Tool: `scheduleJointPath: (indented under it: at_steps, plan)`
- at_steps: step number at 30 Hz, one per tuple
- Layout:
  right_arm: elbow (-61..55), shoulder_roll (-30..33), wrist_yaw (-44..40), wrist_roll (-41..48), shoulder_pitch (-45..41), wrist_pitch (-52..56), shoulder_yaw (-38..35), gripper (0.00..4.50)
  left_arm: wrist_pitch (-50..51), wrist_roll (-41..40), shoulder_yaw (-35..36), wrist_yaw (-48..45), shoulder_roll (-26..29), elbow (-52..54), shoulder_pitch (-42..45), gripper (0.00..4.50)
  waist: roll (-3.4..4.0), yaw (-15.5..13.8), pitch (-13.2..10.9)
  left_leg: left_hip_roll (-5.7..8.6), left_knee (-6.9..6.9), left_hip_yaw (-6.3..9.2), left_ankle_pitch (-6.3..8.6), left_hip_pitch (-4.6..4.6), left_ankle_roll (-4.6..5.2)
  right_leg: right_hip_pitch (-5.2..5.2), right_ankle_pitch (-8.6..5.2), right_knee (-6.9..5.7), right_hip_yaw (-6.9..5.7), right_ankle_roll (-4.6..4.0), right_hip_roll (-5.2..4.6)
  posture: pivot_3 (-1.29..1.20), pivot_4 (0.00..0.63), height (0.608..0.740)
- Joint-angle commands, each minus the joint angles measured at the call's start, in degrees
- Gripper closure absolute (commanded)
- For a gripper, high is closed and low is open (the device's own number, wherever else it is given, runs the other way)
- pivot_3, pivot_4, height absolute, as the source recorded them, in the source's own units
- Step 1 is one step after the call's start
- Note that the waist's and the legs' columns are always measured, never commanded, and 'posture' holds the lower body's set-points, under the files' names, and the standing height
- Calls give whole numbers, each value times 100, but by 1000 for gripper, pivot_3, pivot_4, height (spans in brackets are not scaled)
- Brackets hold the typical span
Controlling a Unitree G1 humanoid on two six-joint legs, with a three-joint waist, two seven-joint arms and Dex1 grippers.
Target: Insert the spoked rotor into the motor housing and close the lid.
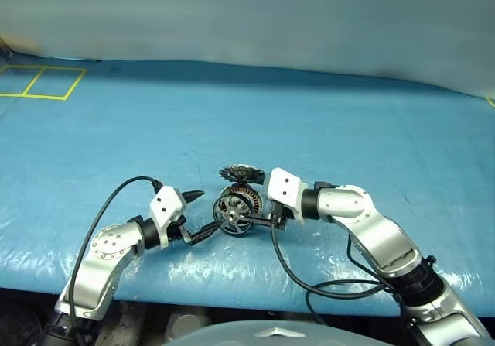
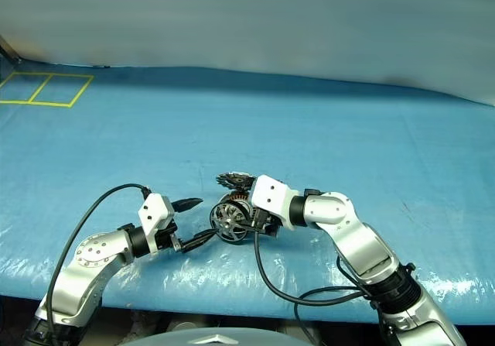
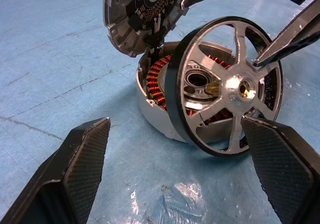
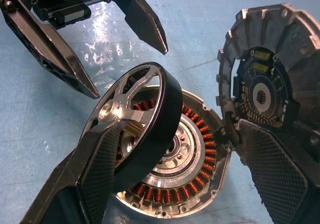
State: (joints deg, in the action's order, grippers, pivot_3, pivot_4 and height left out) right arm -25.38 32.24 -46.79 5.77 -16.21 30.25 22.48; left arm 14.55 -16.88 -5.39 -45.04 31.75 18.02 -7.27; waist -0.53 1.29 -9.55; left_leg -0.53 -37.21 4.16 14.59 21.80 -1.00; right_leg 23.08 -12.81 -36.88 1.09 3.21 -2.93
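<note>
Both end effectors (image 1: pixel 195 216) (image 4: pixel 185 174) spread over blue sheeting (image 1: pixel 348 129); yellow tape squares (image 1: pixel 39 82) far left.

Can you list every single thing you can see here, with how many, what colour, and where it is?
Shiny silver spoked rotor wheel with a dark rim: one, silver and black, tilted on edge against the housing's front, not yet seated.
Round silver motor housing with copper-brown windings: one, silver and copper, on the blue cover near the front edge.
Round silver hinged lid with a dark inner face: one, silver and grey-black, standing open behind the housing.
Blue plastic table cover: one, blue, over the whole table.
Yellow tape squares: two, yellow, far left corner.
Left hand: one, black fingers, open, beside the rotor.
Right hand: one, black fingers, one on the rotor, one by the lid.
</note>
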Motion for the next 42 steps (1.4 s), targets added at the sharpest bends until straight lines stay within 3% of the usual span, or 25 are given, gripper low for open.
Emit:
scheduleJointPath:
  at_steps: [1,6,9,19,23,27,37,42]
  plan:
    - [-488,295,-255,-43,-195,-151,-50,530,-21,-7,12,23,-2,259,44,0,2,-1,-2,1,0,-1,0,0,0,0,0,1,1,0,0,0,150,740]
    - [-973,673,-609,145,-413,-35,-209,530,-20,-4,3,30,0,267,42,0,0,-3,-4,0,3,-1,0,1,0,4,0,0,0,1,-1,0,150,740]
    - [-1396,523,-867,989,-377,437,-370,530,-12,0,-13,14,17,283,38,0,0,-2,-4,-2,5,1,0,1,0,4,2,0,-2,3,0,0,150,740]
    - [-1121,163,-1300,1730,-835,1043,270,530,112,-5,-31,9,63,340,85,0,-1,9,-4,-3,1,1,0,0,0,3,-1,-2,-2,-3,0,0,150,740]
    - [-425,-66,-1283,1432,-1077,841,610,530,182,11,-79,38,54,443,20,0,-1,10,-4,-1,3,0,0,1,0,4,3,-1,-2,1,0,0,150,740]
    - [96,127,-1154,292,-1315,86,1269,530,220,8,-44,71,70,535,-112,0,-1,10,-4,-1,3,-3,0,1,-1,7,3,-1,-1,1,-1,0,150,740]
    - [266,262,-1327,-248,-1252,-227,1402,530,42,79,-46,102,23,373,-137,0,-1,6,-5,-2,6,-2,-1,4,-1,11,7,-2,-2,8,-1,0,150,740]
    - [241,302,-1342,-90,-1273,-119,984,530,-140,149,-101,66,-41,126,-1,0,-1,3,-5,-1,4,-1,-1,3,-2,10,6,-3,-2,6,0,0,150,740]
